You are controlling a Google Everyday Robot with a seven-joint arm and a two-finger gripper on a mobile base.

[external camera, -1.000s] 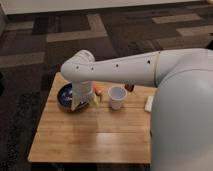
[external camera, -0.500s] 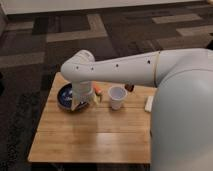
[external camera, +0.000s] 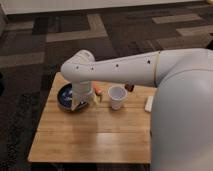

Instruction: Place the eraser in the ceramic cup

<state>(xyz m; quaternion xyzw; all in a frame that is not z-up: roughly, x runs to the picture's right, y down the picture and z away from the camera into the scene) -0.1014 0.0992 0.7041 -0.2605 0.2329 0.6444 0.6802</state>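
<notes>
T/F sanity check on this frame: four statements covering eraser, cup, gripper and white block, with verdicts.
1. The eraser is inside the ceramic cup. False: it lies on the table, just behind the cup and to its right in the picture.
2. The gripper hangs at the dark blue bowl, left of the cup. True.
3. The flat white block lies left of the bowl. False: it is near the table's right edge.
4. The cup stands upright. True.
</notes>
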